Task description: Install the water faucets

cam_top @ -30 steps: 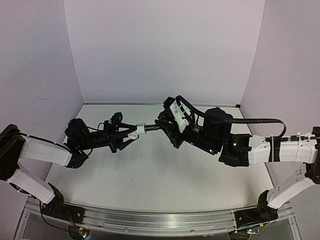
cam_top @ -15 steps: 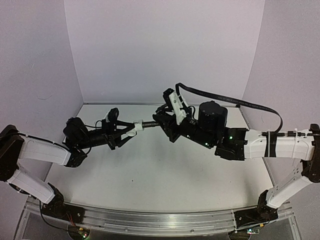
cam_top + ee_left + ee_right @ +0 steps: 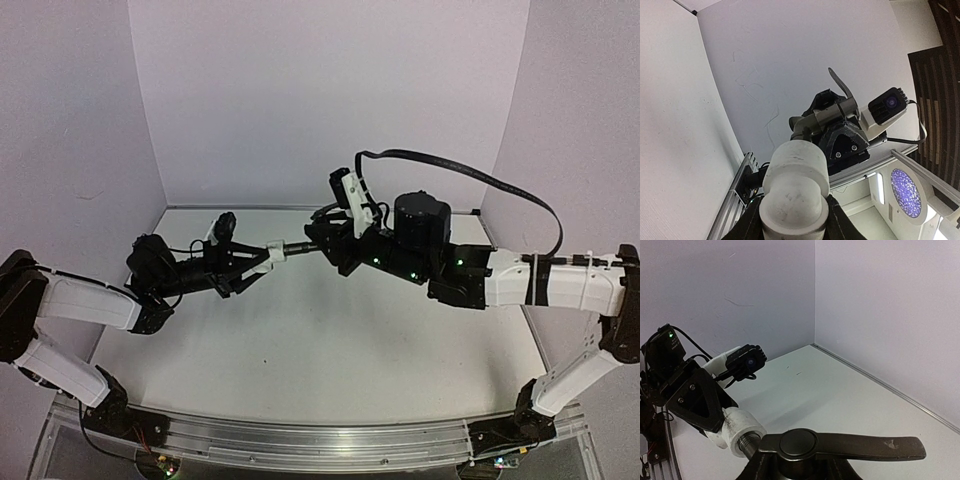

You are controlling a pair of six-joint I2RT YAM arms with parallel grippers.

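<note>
Both arms up, meeting mid-air over the bench (image 3: 300,350). The left pincer (image 3: 264,262) is clamped tight on the white pipe fitting (image 3: 279,254), held roughly level with its open end toward the other arm. The right pincer (image 3: 320,246) is closed narrow around the body of the dark grey faucet (image 3: 797,442). The lever handle (image 3: 865,446) lies flat, sticking out sideways in the right wrist view. The threaded stem (image 3: 746,444) sits in the fitting's mouth, touching it; depth cannot be told. The faucet is off the bench, between the two pincers.
</note>
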